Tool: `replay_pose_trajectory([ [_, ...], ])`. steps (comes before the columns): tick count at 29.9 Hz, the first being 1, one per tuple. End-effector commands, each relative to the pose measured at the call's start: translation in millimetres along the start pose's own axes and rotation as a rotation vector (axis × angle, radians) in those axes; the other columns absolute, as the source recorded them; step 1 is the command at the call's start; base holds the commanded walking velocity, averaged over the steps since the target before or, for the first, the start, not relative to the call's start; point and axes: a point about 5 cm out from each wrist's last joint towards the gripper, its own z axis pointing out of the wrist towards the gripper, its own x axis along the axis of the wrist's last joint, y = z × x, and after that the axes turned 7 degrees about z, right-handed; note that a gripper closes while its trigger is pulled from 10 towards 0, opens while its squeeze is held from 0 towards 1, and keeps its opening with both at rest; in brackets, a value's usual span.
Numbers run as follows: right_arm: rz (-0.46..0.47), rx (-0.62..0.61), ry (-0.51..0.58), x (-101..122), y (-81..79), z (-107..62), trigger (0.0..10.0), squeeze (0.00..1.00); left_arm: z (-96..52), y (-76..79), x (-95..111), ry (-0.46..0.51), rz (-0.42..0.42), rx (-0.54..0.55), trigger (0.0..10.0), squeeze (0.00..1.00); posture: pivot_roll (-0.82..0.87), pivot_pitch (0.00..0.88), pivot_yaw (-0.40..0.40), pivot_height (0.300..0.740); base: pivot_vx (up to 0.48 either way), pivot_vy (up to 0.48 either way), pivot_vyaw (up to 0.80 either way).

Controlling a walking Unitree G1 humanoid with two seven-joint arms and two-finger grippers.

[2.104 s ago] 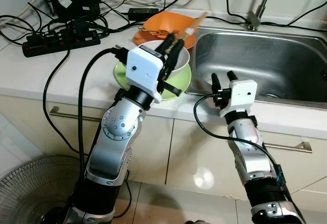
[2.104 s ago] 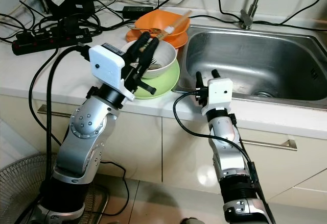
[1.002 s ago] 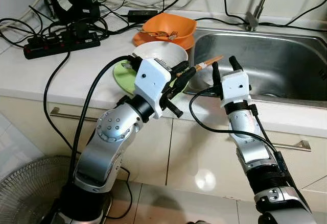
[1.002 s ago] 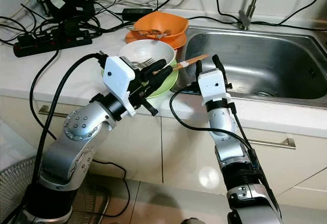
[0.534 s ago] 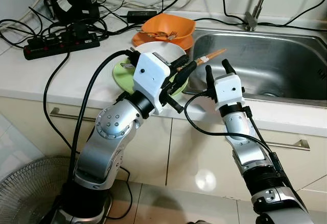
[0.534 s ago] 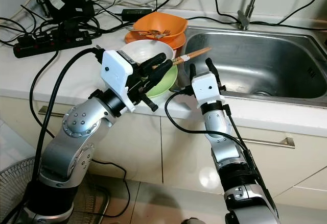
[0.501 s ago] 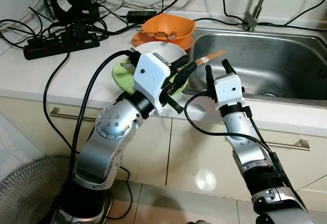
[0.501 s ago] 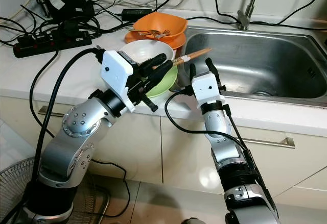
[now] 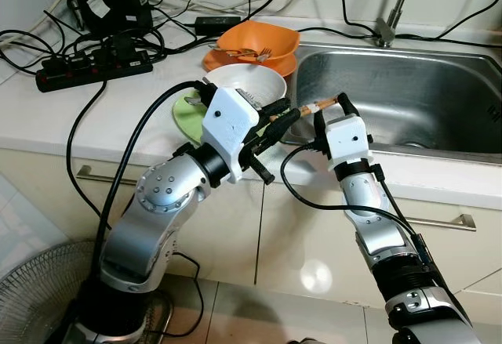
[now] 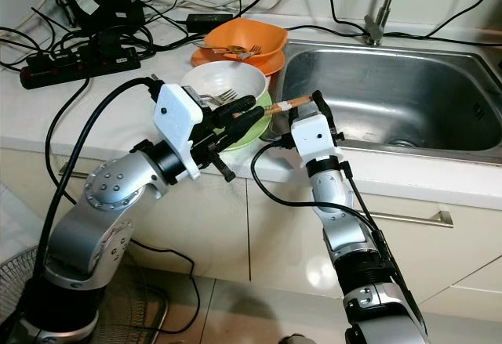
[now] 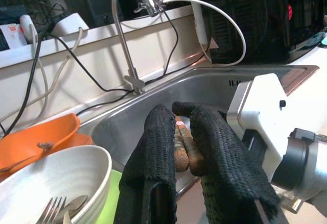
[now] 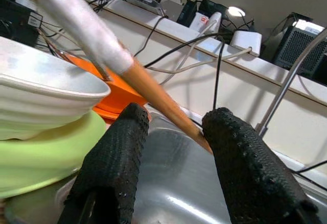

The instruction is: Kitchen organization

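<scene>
Wooden chopsticks, brushed-steel sink

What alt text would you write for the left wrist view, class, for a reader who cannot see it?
The left gripper has its two black fingers shut on a pair of wooden chopsticks, above the edge of a steel sink. A white bowl holding a fork sits nearby, with the right gripper's white housing close alongside.

Both head views are bright and evenly lit, sharp from near to far, with soft shadows only. A round glare spot sits on the glossy cabinet door below the desk, and the steel sink carries pale sheen. The left wrist picture is dimmer, its far background dark, its fingers crisp. In the right wrist picture the close chopstick is blurred, a small lamp glaring behind.
</scene>
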Motion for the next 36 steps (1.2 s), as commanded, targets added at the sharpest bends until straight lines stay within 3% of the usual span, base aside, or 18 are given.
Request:
replay_pose_trajectory([
  [1, -0.011, 0.004, 0.021, 4, -0.9, 3.5, 10.0, 0.00, -1.3, 1.3, 3, 0.003, 0.002, -0.033, 10.0, 0.00, 0.04, 0.029, 0.027, 0.732, 0.000, 0.000, 0.00],
  [11, -0.018, 0.005, 0.027, 5, -2.1, 5.3, 10.0, 0.00, -3.6, -1.3, 4, -0.012, 0.011, -0.050, 10.0, 0.00, 0.04, 0.027, 0.029, 0.732, 0.000, 0.000, 0.00],
  [12, -0.016, 0.007, 0.028, 5, -2.6, 5.4, 9.4, 0.00, -3.5, -1.9, 6, -0.011, 0.016, -0.054, 10.0, 0.00, 0.04, 0.027, 0.031, 0.732, 0.000, 0.000, 0.00],
  [13, -0.016, 0.009, 0.028, 5, -2.8, 5.4, 9.4, 0.00, -3.5, -2.0, 6, -0.010, 0.017, -0.055, 10.0, 0.00, 0.04, 0.027, 0.031, 0.732, 0.000, 0.000, 0.00],
  [14, -0.016, 0.011, 0.029, 5, -3.2, 5.5, 2.2, 0.00, -3.5, -2.3, 7, -0.009, 0.019, -0.057, 10.0, 0.00, 0.04, 0.026, 0.031, 0.732, 0.000, 0.000, 0.00],
  [15, -0.017, 0.012, 0.029, 5, -3.5, 5.5, 2.2, 0.00, -3.6, -2.6, 7, -0.009, 0.020, -0.057, 10.0, 0.00, 0.04, 0.026, 0.031, 0.732, 0.000, 0.000, 0.00],
  [16, -0.018, 0.012, 0.029, 5, -3.6, 5.6, 0.0, 0.00, -3.6, -2.7, 7, -0.008, 0.021, -0.059, 10.0, 0.00, 0.04, 0.026, 0.031, 0.732, 0.000, 0.000, 0.00],
  [26, -0.021, 0.011, 0.029, 5, -3.5, 6.3, 0.0, 0.00, -3.1, -5.7, 11, 0.010, 0.027, -0.044, 10.0, 0.00, 0.04, 0.025, 0.033, 0.732, 0.000, 0.000, 0.00],
  [34, -0.025, 0.002, 0.033, 5, -0.6, 7.0, 0.0, 0.00, -1.7, -15.6, 14, 0.038, 0.018, 0.041, 10.0, 0.00, 0.04, 0.024, 0.035, 0.732, 0.000, 0.000, 0.00],
  [35, -0.026, 0.000, 0.033, 5, -0.1, 7.3, 0.0, 0.00, -1.3, -16.4, 14, 0.040, 0.017, 0.047, 10.0, 1.00, 0.04, 0.024, 0.033, 0.732, 0.000, 0.000, 0.00],
  [36, -0.027, -0.001, 0.033, 5, 0.5, 7.5, 0.0, 0.00, -1.1, -16.9, 14, 0.041, 0.015, 0.051, 9.1, 1.00, 0.04, 0.024, 0.033, 0.732, 0.000, 0.000, 0.00],
])
